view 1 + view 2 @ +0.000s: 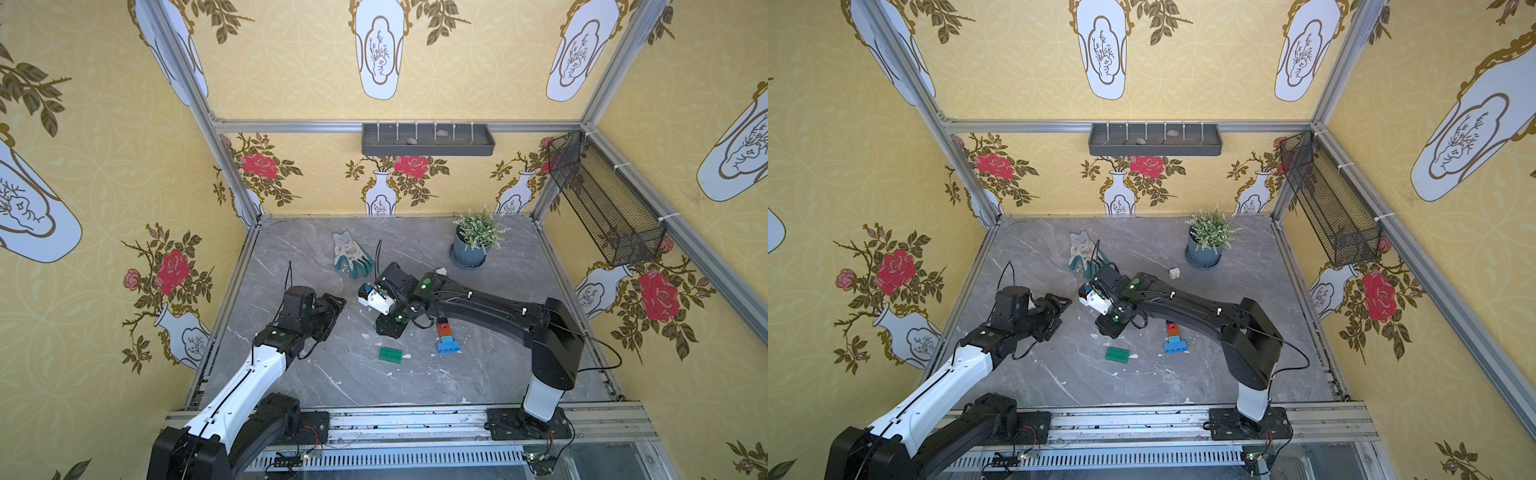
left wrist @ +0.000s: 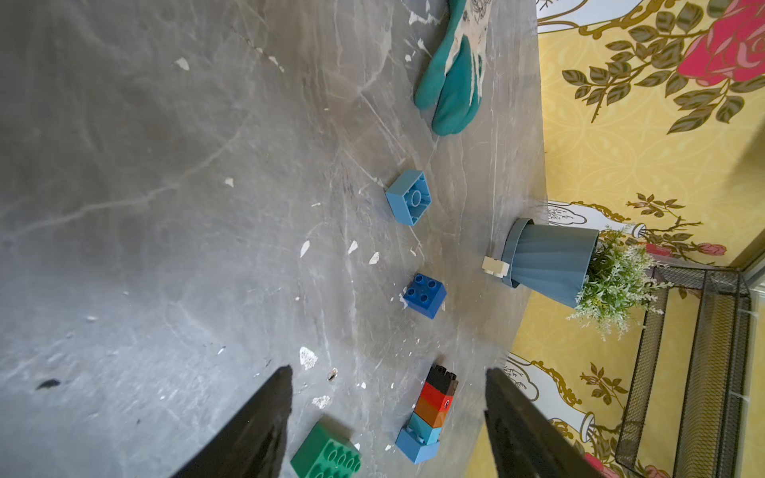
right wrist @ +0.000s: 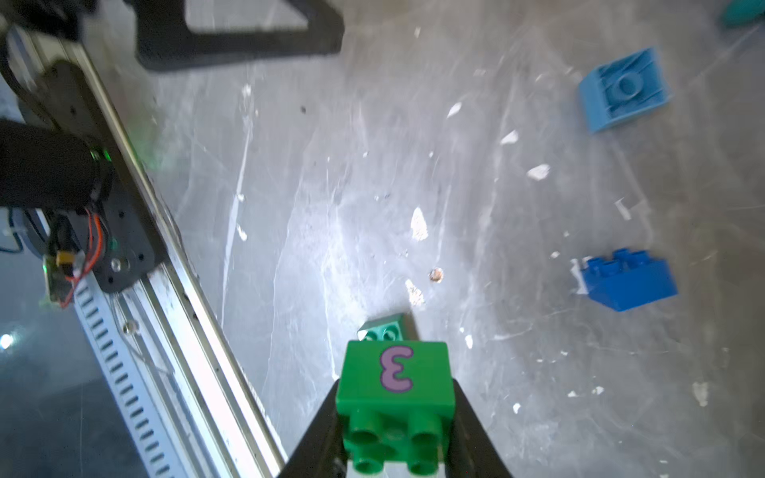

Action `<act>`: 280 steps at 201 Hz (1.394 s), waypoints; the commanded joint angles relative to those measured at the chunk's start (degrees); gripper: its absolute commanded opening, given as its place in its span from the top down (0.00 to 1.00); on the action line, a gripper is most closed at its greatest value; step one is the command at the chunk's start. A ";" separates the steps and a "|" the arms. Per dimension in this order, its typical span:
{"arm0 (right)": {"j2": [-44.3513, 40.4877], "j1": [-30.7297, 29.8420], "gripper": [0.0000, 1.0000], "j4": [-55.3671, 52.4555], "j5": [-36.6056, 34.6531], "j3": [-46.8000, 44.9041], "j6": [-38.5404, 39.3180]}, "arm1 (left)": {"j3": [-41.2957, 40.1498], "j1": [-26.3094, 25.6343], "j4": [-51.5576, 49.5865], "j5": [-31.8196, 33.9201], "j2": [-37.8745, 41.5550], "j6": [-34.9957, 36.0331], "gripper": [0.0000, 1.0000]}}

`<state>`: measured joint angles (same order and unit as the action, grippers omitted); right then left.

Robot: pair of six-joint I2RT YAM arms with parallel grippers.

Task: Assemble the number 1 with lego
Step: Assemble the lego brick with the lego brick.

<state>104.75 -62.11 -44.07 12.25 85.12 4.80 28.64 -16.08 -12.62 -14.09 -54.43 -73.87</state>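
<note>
Right gripper [image 3: 395, 399]: we see it clamped on a green square brick [image 3: 393, 385] printed with a purple 3. Left gripper [image 2: 387, 370]: fingers spread wide, nothing between them.

On the table [image 1: 478, 374] we count 1 long green brick [image 1: 390, 354]. Near it is 1 lying row [image 1: 446, 338] of black, red, orange and light blue bricks ending on a long blue one. There is also 1 dark blue brick [image 2: 425, 294], 1 light blue brick [image 2: 409, 197] with its hollow side showing, and 1 white brick [image 2: 494, 266] just beside the plant pot [image 2: 550, 256].
</note>
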 commanded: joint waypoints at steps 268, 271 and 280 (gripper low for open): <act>19.51 -4.87 0.78 -23.34 -8.30 14.92 11.64 | -15.33 3.13 7.34 -3.34 1.44 -7.68 0.27; 19.53 -4.87 0.77 -23.34 -8.23 14.92 11.64 | -15.33 3.09 7.35 -3.32 1.44 -7.70 0.27; 19.68 -4.84 0.78 -23.25 -8.01 15.05 11.75 | -15.34 3.18 7.49 -3.32 1.30 -7.78 0.27</act>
<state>123.96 -67.00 -66.46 3.81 99.59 16.12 13.82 -13.04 -6.57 -16.95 -52.80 -81.03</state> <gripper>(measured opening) 0.348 0.730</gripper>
